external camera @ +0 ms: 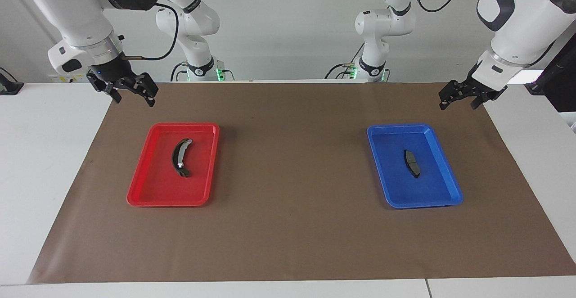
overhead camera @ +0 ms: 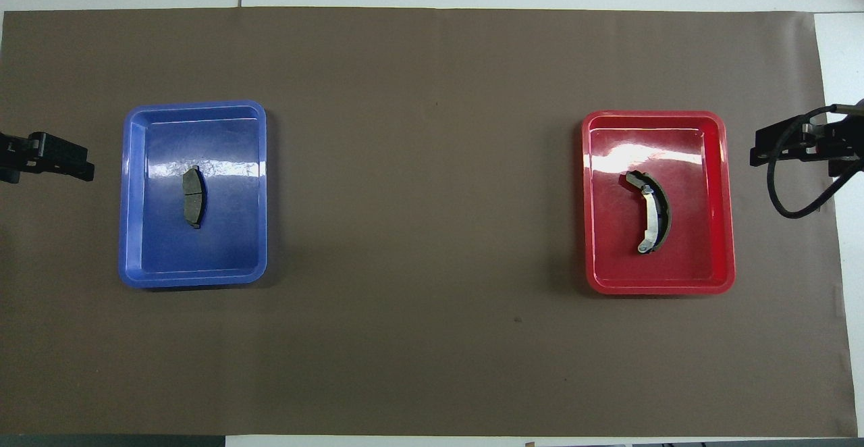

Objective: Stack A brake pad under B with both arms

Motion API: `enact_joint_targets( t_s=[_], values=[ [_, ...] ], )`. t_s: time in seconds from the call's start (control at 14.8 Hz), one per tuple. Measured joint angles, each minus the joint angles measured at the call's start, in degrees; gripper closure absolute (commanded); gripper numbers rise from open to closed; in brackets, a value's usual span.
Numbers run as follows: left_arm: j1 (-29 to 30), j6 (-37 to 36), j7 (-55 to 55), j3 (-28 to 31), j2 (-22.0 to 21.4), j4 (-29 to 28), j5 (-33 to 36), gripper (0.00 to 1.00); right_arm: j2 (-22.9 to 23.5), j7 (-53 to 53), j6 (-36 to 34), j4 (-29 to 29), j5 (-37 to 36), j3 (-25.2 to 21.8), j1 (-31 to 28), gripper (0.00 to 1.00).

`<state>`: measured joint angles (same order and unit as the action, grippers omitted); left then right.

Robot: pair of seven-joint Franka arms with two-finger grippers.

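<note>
I see the short brake pad (external camera: 411,163) lying in the blue tray (external camera: 443,196) and the long curved pad (external camera: 179,157) in the red tray (external camera: 139,196). Left end effector (external camera: 459,101) and right end effector (external camera: 132,98) hover over the mat's (external camera: 288,235) short ends, fingers apart, empty.

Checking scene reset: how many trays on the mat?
2. The red tray at the right arm's end holds B; the blue tray at the left arm's end holds the A brake pad. None hidden.
</note>
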<state>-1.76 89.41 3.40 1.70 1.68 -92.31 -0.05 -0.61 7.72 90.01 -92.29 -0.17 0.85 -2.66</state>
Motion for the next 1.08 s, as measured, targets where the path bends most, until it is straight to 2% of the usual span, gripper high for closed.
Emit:
enact_joint_targets(
  t_s=[0.68, 0.88, 1.08],
  values=[
    [-0.30, 0.46, 0.05, -0.66, -0.02, -0.08, -0.10, 0.00, 0.00, 0.00, 0.00, 0.00, 0.00, -0.02, -0.02, 0.01],
    [-0.32, 5.57, 0.05, -1.01, -0.28, -2.75, -0.11, 0.00, 0.00, 0.00, 0.00, 0.00, 0.00, -0.04, -0.03, 0.01],
    [1.03, 15.60, 0.06, -0.56, -1.97, -9.74, -0.11, 0.00, 0.00, 0.00, 0.00, 0.00, 0.00, -0.04, -0.03, 0.01]
  ],
)
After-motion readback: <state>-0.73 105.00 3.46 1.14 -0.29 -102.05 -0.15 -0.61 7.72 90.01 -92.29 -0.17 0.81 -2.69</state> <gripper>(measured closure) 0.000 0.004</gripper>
